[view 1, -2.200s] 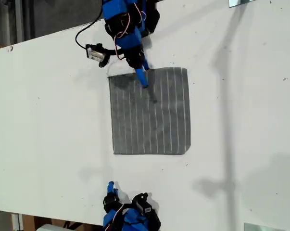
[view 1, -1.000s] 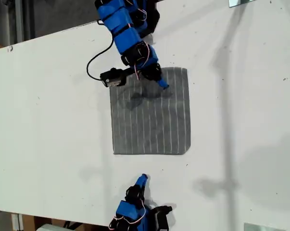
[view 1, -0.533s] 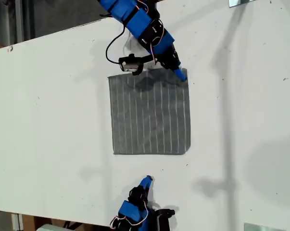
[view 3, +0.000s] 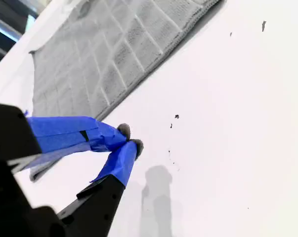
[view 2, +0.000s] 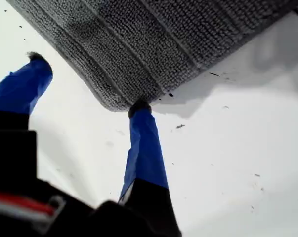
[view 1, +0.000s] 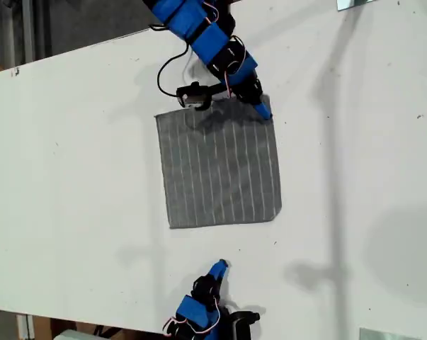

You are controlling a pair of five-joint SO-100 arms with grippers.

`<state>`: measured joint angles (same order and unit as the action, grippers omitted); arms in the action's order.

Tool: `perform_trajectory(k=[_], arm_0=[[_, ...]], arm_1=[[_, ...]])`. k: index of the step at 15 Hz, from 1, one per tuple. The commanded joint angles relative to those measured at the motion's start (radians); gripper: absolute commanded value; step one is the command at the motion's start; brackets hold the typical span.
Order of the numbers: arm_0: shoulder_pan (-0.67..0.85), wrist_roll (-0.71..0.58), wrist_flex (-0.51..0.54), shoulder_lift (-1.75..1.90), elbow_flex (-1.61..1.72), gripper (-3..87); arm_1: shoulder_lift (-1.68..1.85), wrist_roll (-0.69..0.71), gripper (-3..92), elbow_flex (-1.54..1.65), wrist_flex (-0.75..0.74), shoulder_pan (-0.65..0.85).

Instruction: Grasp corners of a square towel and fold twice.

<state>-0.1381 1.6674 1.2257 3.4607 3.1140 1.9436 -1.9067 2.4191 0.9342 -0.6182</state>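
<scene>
- Towel (view 1: pixel 219 170) flat on white table (view 1: pixel 71 177), centre of exterior view, slightly skewed; grey with thin pale stripes running top to bottom of that view.
- Four corners visible in exterior view; upper-right corner (view 1: pixel 267 106) under the tip of the top arm.
- First tool (view 2: pixel 84 84) at top centre of exterior view (view 1: pixel 261 110), jaws spread wide; one blue-taped finger (view 2: pixel 145 143) touching the rounded towel corner (view 2: pixel 120 101) at its edge, other finger (view 2: pixel 22 84) apart, beside the towel's edge over bare table.
- Not gripping cloth: corner lying flat at the tip of one finger, no lift seen.
- First wrist view: towel (view 2: pixel 153 44) fills the upper part, looped weave and stripes sharp, small dark specks on table (view 2: pixel 228 163) near the corner.
- Second tool (view 3: pixel 129 138) at bottom centre of exterior view (view 1: pixel 220 266), jaws nearly closed, tips almost touching, nothing between them.
- Second tool over bare table, near the towel's lower edge but clear of it; whether the tips touch the table cannot be told.
- Second wrist view: towel (view 3: pixel 104 64) in upper left of frame, edge running diagonally; tool shadow on table (view 3: pixel 223 123) just beside the fingers (view 3: pixel 69 131).
- Black cable (view 1: pixel 172 71) looping off the top arm, upper centre of exterior view; small camera module (view 1: pixel 193 95) just above the towel's top edge.
</scene>
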Motion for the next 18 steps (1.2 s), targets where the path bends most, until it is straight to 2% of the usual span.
perform_trajectory(k=[1,4,5,9,13,14,16,18], arm_0=[[-0.014,0.011,-0.009,0.008,0.000,0.0],[-0.025,0.020,-0.015,0.008,0.002,0.0],[-0.025,0.020,-0.015,0.008,0.002,0.0],[-0.048,0.043,-0.011,0.008,0.003,0.0],[-0.055,0.066,0.018,0.008,0.003,0.0],[-0.055,0.071,0.025,0.008,0.003,0.0],[-0.058,0.081,0.035,0.008,0.003,0.0],[-0.060,0.057,0.035,0.008,-0.018,0.0]], arm_1=[[0.169,-0.028,34.5,-0.015,0.204,-0.031],[0.255,-0.025,34.6,-0.112,0.414,-0.035],[0.253,-0.021,34.6,-0.064,0.359,-0.028],[0.021,-0.006,34.5,0.095,-0.067,-0.015],[-0.132,0.049,29.9,0.086,-0.198,0.049],[-0.183,0.072,27.1,0.061,-0.213,0.071],[-0.232,0.094,0.6,0.026,-0.216,0.100],[-0.221,0.100,-0.2,0.020,-0.210,0.107]])
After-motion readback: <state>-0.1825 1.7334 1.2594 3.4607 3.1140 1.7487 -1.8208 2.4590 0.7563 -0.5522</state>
